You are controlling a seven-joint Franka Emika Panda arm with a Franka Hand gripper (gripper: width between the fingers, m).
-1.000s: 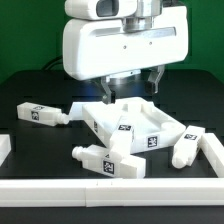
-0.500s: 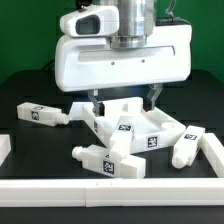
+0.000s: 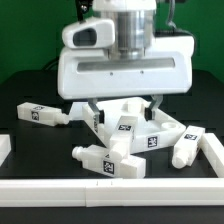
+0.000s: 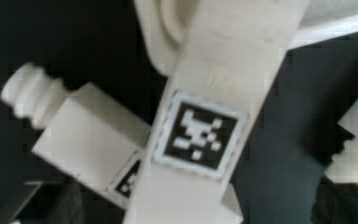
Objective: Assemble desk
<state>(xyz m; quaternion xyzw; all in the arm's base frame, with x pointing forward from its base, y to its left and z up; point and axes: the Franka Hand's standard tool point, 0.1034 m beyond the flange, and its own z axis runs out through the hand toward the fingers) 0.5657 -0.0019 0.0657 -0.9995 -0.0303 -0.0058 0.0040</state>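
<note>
Tabletop (image 3: 97, 122): white, rimmed, smooth plastic.

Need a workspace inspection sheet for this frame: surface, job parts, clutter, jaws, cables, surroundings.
Surface: black table, dark and matte, partly covered by loose parts.
Job's things: white tabletop in the middle, looks tilted. Left leg, front leg and right leg lie loose around it. Fourth leg, tagged, lies against the tabletop; no leg looks fitted.
Clutter: white rail along the front edge; similar white pieces at both sides.
Grippers: gripper low over the tabletop, jaws spread wide; contact cannot be told.
Cables: black ones behind the robot arm.
Surroundings: green backdrop.
</note>
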